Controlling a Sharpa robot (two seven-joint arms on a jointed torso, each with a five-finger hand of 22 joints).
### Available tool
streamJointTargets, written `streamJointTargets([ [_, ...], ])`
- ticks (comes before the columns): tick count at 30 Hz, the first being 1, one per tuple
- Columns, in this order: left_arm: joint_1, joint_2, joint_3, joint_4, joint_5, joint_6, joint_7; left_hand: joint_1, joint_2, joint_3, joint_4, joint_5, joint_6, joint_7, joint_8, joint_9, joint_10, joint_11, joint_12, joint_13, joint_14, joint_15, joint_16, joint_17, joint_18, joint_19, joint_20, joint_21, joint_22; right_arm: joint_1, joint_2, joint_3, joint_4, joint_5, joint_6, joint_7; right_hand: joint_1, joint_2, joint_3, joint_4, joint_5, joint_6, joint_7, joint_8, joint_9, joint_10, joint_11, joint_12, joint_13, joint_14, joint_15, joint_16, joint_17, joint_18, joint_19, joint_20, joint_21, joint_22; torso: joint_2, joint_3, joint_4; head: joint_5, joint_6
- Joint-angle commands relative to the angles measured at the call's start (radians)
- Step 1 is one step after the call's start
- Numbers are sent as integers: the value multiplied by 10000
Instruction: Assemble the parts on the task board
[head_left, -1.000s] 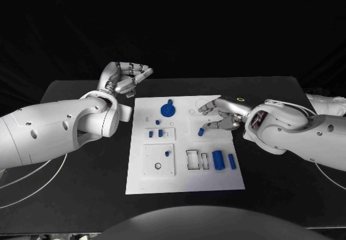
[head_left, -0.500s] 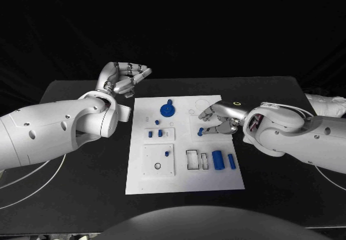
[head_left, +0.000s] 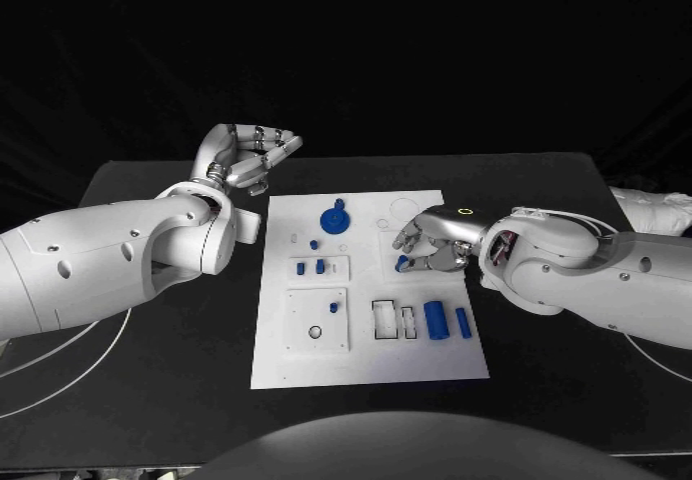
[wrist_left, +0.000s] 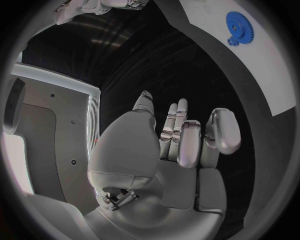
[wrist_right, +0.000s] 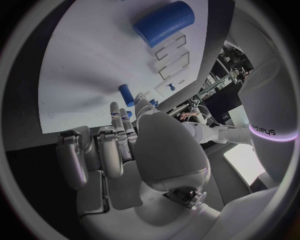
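The white task board (head_left: 368, 360) lies mid-table. On it are a blue gear (head_left: 335, 218) (wrist_left: 239, 23), several small blue pegs (head_left: 310, 266) and two blue cylinders (head_left: 436, 320) by the empty slots (head_left: 387, 319). A short blue peg (head_left: 401, 263) (wrist_right: 127, 94) stands on the board's right half. My right hand (head_left: 428, 245) (wrist_right: 125, 145) hovers low over it, its fingertips (wrist_right: 116, 111) and thumb on either side of the peg; I cannot tell whether they touch it. My left hand (head_left: 251, 150) (wrist_left: 181, 135) is raised beyond the board's far left corner, fingers loosely bent, holding nothing.
The black table (head_left: 159, 200) surrounds the board, with bare room to its left, right and front. A large blue cylinder (wrist_right: 164, 22) and white slots (wrist_right: 172, 55) lie nearer to me than my right hand. My left forearm (head_left: 101, 260) hangs over the table's left side.
My right hand has moved left and closed in around the standing blue peg, which has stayed in place. The left hand has not moved.
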Motion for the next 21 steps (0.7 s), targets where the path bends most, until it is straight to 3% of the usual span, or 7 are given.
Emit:
streamJointTargets([
  [1, -6, 25, 8, 23, -49, 144, 126, -16, 115, 52, -5, 68, -58, -18, -67, -13, -33, 18, -56, -11, -17, 3, -52, -4, 91, -5, -29, -53, 1465, -32, 81, -6, -48, -287, 446, -157, 209, 42, 39, -83, -38, 179, -58, 88, 18, 217, -58, 70, -8, 1023, -135, 41, 2634, -142, 1053, -115, 45, 2633, 12, -5, 28, -97, 1],
  [7, -5, -4, 8, 60, -49, 131, 116, 0, 138, 48, -4, 72, -59, -18, -68, -14, -29, 17, -56, -10, -15, 2, -55, -8, 92, -3, -28, -61, 1464, -61, 208, -5, -73, -384, 618, -236, 460, 120, 173, -164, -27, 444, -164, 134, 25, 490, -236, 64, -31, 1023, -354, 41, 2634, -142, 1053, -313, 45, 2633, 11, -1, 15, -45, 1],
  [11, -5, -12, 8, 69, -49, 128, 115, 0, 138, 48, -4, 72, -59, -18, -68, -14, -29, 17, -56, -10, -15, 2, -55, -8, 92, -3, -28, -61, 1464, -68, 270, -5, -83, -441, 752, -330, 601, 200, 300, -162, -23, 743, -236, 209, 48, 758, -344, 54, -38, 1023, -485, 41, 2634, -142, 1053, -454, 45, 2633, 16, -14, 40, -66, 1],
  [21, -5, -33, 8, 67, -49, 132, 112, 0, 138, 48, -4, 72, -59, -18, -68, -14, -29, 17, -56, -10, -15, 2, -55, -8, 92, -3, -28, -61, 1464, -73, 309, -5, -89, -488, 898, -577, 575, 136, 317, -49, -27, 961, -224, 214, 43, 1021, -373, -7, -50, 1023, -550, 41, 2634, -142, 1053, -550, 45, 2633, 14, -3, 28, -74, 1],
])
